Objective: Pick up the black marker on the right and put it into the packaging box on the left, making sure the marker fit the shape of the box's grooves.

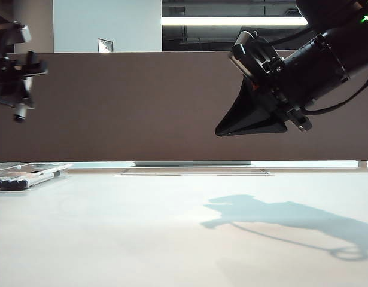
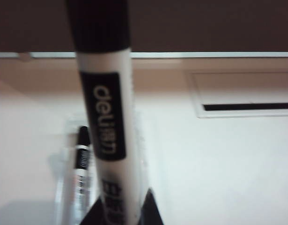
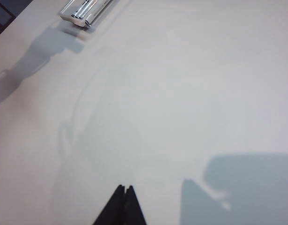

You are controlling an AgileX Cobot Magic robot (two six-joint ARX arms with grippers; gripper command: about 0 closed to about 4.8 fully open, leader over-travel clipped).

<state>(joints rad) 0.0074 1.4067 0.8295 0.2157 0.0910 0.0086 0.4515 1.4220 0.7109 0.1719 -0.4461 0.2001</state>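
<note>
the packaging box (image 1: 29,170) lies at the far left of the tabletop (image 1: 184,233) with several markers (image 1: 16,182) lying side by side in it. the left pincer (image 2: 120,213) hangs high above the box, gripping the black marker (image 2: 106,136). the right pincer (image 3: 124,197) is raised over the right side, pressed closed and holding nothing

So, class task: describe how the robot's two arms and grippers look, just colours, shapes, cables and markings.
Both arms are black. The right arm is a bulky dark cylinder with thin black cables looping along it and a small green light near its top; the right gripper tapers to a black wedge with an orange-red mark. The left gripper, at the frame edge, shows black angular brackets; its fingers are black points.
</note>
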